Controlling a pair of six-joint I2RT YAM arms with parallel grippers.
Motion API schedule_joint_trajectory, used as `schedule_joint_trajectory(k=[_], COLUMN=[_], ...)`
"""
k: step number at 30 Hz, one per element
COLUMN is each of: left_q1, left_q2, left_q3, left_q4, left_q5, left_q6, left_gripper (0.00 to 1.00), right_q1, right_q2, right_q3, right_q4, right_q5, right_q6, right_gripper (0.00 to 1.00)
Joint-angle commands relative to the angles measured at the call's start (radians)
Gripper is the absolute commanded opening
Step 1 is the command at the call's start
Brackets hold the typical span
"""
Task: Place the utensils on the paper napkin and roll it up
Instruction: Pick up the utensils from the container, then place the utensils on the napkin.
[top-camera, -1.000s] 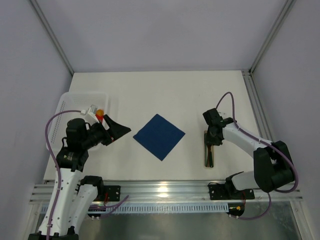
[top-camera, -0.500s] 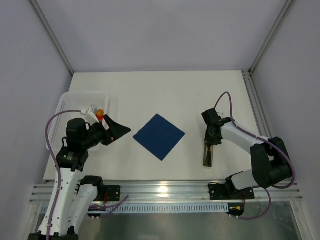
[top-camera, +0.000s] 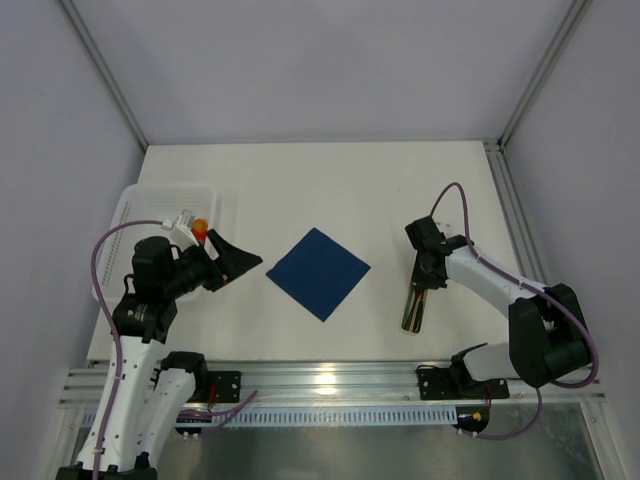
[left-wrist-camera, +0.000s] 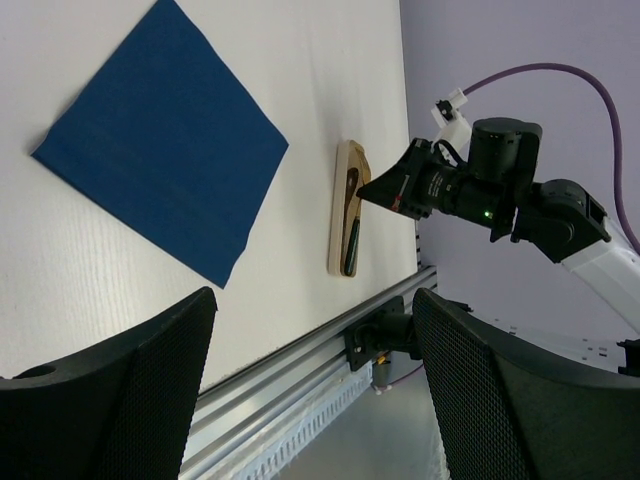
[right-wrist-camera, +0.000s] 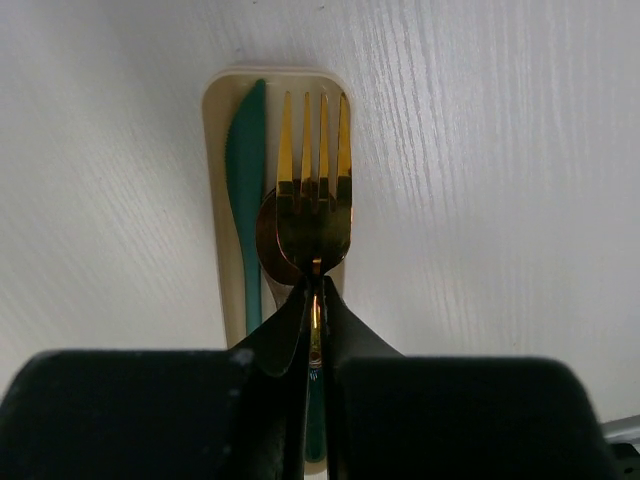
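The right arm (top-camera: 480, 275) is stretched to 4 o'clock of the desk (top-camera: 300, 180), jaws clenched on a gold fork (right-wrist-camera: 315, 190) above its beige tray (right-wrist-camera: 215, 120). The left arm (top-camera: 150, 290) is folded at 9 o'clock, jaws released, empty. The blue napkin (top-camera: 318, 273) is laid flat at centre.

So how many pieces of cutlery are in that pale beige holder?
3: slim teal knife at the holder's left, shiny gold fork pinched in the right gripper, copper-brown spoon mostly hidden under the fork. Others could lie beneath.

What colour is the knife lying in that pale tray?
Teal green: the slim flat knife beside the shiny gold fork, clearest in the right wrist view.
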Motion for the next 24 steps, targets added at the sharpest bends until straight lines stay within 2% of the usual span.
schedule_joint_trajectory(k=[1, 8, 15, 20, 24], left_q1=[-0.005, -0.005, -0.005, -0.005, -0.005], left_q2=[-0.007, -0.01, -0.014, -0.024, -0.037], left_q3=[0.009, 0.006, -0.001, 0.016, 0.018], left_q4=[0.046, 0.049, 0.038, -0.057, -0.081], left_q5=[0.037, 0.038, -0.017, -0.152, -0.179], left_q6=[-0.003, -0.01, 0.0, 0.036, 0.04], left_gripper=[0.81, 0.8, 0.78, 0.77, 0.77], right_q1=[0.022, 0.096, 0.197, 0.272, 0.331], right_q2=[-0.039, -0.071, -0.059, 0.085, 0.208], right_q3=[0.051, 0.12, 0.351, 0.495, 0.6], right_q4=[-0.037, -0.081, -0.161, -0.158, -0.114], right_q5=[0.061, 0.099, 0.13, 0.102, 0.041], right_q6=[-0.025, -0.033, -0.031, -0.016, 0.01], right_gripper=[0.04, 0.04, 0.04, 0.04, 0.04])
